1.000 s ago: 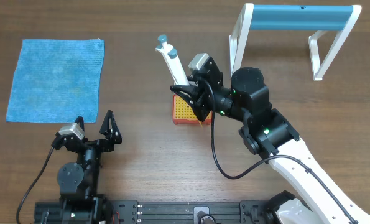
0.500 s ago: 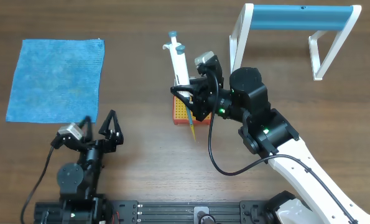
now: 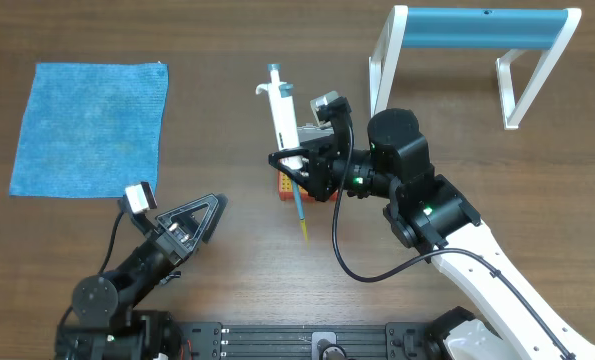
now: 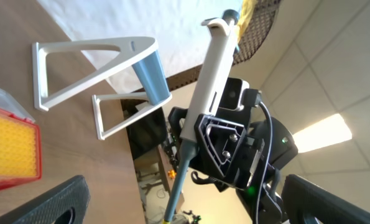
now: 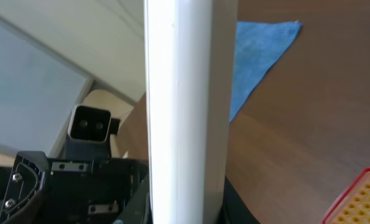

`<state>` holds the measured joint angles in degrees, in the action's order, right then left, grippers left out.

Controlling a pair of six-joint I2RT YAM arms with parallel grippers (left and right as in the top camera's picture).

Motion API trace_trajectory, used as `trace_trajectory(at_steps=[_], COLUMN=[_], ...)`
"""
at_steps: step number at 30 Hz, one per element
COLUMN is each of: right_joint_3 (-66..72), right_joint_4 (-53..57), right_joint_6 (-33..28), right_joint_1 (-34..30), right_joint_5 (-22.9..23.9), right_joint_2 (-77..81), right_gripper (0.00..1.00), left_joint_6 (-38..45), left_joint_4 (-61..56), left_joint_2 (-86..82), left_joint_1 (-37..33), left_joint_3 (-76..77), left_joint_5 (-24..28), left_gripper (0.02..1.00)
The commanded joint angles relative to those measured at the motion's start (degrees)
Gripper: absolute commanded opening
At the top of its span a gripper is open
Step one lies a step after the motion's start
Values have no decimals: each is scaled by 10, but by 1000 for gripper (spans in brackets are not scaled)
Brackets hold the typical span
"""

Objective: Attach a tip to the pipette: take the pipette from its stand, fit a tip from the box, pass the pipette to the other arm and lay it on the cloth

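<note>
My right gripper (image 3: 302,165) is shut on the white pipette (image 3: 281,112), which it holds nearly level above the red tip box (image 3: 286,187). The pipette's blue plunger points to the table's far side and a yellow tip (image 3: 301,222) sits on its lower end. In the left wrist view the pipette (image 4: 212,74) is clamped in the right gripper (image 4: 225,146), straight ahead between my open left fingers (image 4: 48,202). My left gripper (image 3: 203,214) is open and empty, left of the box, facing the pipette. The blue cloth (image 3: 89,128) lies flat at the far left.
The white and blue pipette stand (image 3: 477,45) is at the back right, seen also as the stand (image 4: 104,62) behind the tip box (image 4: 7,146). The right wrist view has the pipette body (image 5: 185,112) close up, with the cloth (image 5: 259,56) beyond.
The right gripper kept the pipette above the tip box with a yellow tip on it and turned it more level. The left arm swung its open gripper up and right, toward the pipette.
</note>
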<state>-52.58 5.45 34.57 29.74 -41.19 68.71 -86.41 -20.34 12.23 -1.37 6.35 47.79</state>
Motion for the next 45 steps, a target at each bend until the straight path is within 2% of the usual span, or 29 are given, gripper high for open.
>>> trace_trajectory(at_steps=[1, 3, 6, 12, 15, 17, 19, 20, 21, 22, 23, 25, 29, 30, 31, 32, 33, 34, 37, 39, 41, 43, 45], right_joint_3=[-2, -2, -2, -2, -2, -2, -2, -2, -2, -2, -2, -2, -2, -2, -2, -2, -2, -2, -2, -2, -2, -2, -2], right_joint_4=[-4, -4, -4, -4, -4, -4, -4, -4, -4, -3, -3, 15, 185, 203, 199, 198, 198, 198, 198, 198, 200, 203, 210], right_joint_6=[38, 38, 38, 38, 38, 38, 38, 38, 38, 38, 38, 11, -79, -92, -92, -92, -92, -92, -97, -97, -96, -79, -54], right_joint_1=[0, 0, 0, 0, 0, 0, 0, 0, 0, 0, 0, -16, -120, -157, -185, -206, -216, -219, -213, -213, -213, -213, -206], right_joint_5=[-80, -86, -91, -95, -95, -95, -95, -95, -95, -95, -95, -95, -95, -125, -164, -192, -195, -183, -87, 4, 50, 71, 76], right_joint_2=[-2, -2, -2, -2, -2, -2, -2, -2, -2, -2, -2, -3, -3, -3, -3, -3, -3, -3, -3, -2, -2, -1, 2], right_gripper=[80, 80, 80, 82, 80, 80, 80, 80, 233, 921, 919, 919, 919, 919, 919, 921, 919, 919, 919, 919, 919, 919, 921], left_joint_6=[119, 153, 140, 134, 134, 134, 134, 134, 134, 134, 135, 170, 348, 387, 476, 537, 594, 644, 761, 811, 823, 816, 816], left_joint_4=[-99, -138, -276, -403, -413, -413, -413, -412, -412, -412, -408, -330, 57, 153, 325, 433, 554, 644, 873, 1002, 1090, 1127, 1132], left_joint_2=[193, 292, 431, 624, 665, 677, 679, 679, 679, 679, 679, 679, 679, 679, 679, 679, 683, 694, 811, 943, 1087, 1230, 1310], left_joint_1=[-1, -1, 12, 102, 119, 119, 119, 119, 119, 119, 118, 104, 22, -2, -51, -83, -129, -167, -263, -272, -265, -262, -257], left_joint_3=[118, 162, 215, 311, 337, 342, 342, 342, 342, 342, 342, 342, 356, 375, 427, 468, 529, 588, 821, 1032, 1272, 1491, 1579], left_joint_5=[100, 143, 200, 205, 204, 199, 192, 188, 186, 185, 181, 156, 77, 63, 45, 20, -30, -68, -142, -225, -311, -337, -339], left_gripper=[998, 1000, 998, 1000, 963, 812, 161, 27, 27, 27, 27, 27, 25, 25, 25, 25, 25, 25, 25, 27, 25, 25, 27])
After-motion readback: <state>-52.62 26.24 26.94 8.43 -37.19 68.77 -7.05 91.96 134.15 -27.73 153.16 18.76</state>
